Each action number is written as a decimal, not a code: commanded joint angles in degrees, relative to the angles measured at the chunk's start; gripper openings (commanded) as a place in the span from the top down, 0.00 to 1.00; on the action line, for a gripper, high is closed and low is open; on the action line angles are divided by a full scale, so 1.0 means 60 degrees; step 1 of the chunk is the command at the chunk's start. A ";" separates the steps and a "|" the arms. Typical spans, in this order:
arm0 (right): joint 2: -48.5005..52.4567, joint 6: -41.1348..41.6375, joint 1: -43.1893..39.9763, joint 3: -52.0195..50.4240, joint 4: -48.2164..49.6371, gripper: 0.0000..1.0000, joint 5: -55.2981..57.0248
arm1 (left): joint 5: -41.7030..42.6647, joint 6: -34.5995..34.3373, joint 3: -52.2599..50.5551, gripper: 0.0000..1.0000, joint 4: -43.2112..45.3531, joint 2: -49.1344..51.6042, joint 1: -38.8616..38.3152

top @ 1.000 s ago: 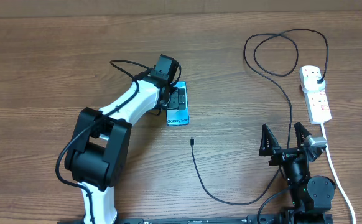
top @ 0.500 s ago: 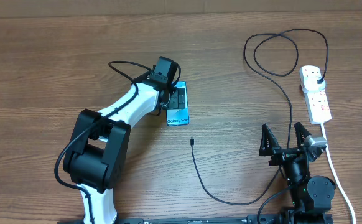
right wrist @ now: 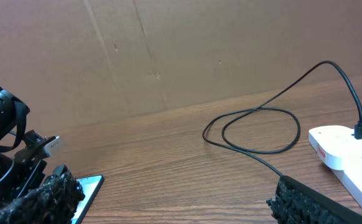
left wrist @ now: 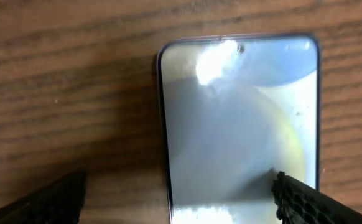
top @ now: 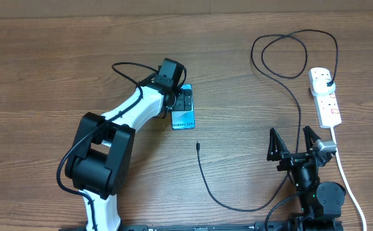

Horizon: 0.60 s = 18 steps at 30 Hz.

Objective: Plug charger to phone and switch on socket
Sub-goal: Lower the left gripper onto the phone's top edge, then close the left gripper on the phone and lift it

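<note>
The phone (top: 183, 120) lies flat on the table (top: 45, 64), screen up, a little left of the middle, with the end that carries the text turned toward my side. I judge it lies like this so that its port end is open to the connector tip (top: 198, 145) of the charger (top: 218, 192), which rests on the wood near that end, apart from it and held by nothing.

The left gripper (left wrist: 178, 186) hangs directly above the phone with its jaws wide apart. In the wrist view one finger stands over bare wood on the left of the phone, and the other one over the right edge of the screen (so it is not yet centred, as I read it). Whether it touches the glass I cannot tell. My guess is that it is there to take the phone by its long sides, or to steady it for the plugging.

From the tip the cable curves toward the right arm, passes by the right gripper (top: 293, 144), makes a loop at the far side and ends in the plug (top: 328, 81), which already sits in the socket (top: 325, 97) at the right of the table. The right gripper is also spread wide and holds nothing. It waits raised near its base, close to both the cable and the socket's switches.
</note>
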 commanded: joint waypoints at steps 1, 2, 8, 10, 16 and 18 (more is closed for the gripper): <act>-0.0080 -0.0007 -0.0036 -0.0098 0.0044 0.00 0.0011 | 0.0331 -0.0142 -0.0291 0.00 -0.0528 0.0335 -0.0117; -0.0080 -0.0007 -0.0036 -0.0098 0.0044 0.00 0.0011 | 0.0331 -0.0142 -0.0291 0.00 -0.0619 0.0335 -0.0117; -0.0080 -0.0007 -0.0036 -0.0098 0.0044 0.00 0.0011 | 0.0739 -0.0138 -0.0273 0.00 -0.0299 0.0335 -0.0124; -0.0080 -0.0007 -0.0036 -0.0098 0.0040 0.00 0.0011 | 0.0769 -0.0142 -0.0084 0.00 -0.0153 0.0335 -0.0124; -0.0080 -0.0007 -0.0036 -0.0098 0.0044 0.00 0.0011 | 0.0798 -0.0754 0.1322 0.00 -0.1078 0.0335 -0.0204; -0.0080 -0.0007 -0.0036 -0.0098 0.0040 0.00 0.0011 | 0.0776 -0.0790 0.1767 0.01 -0.1381 0.0335 -0.0342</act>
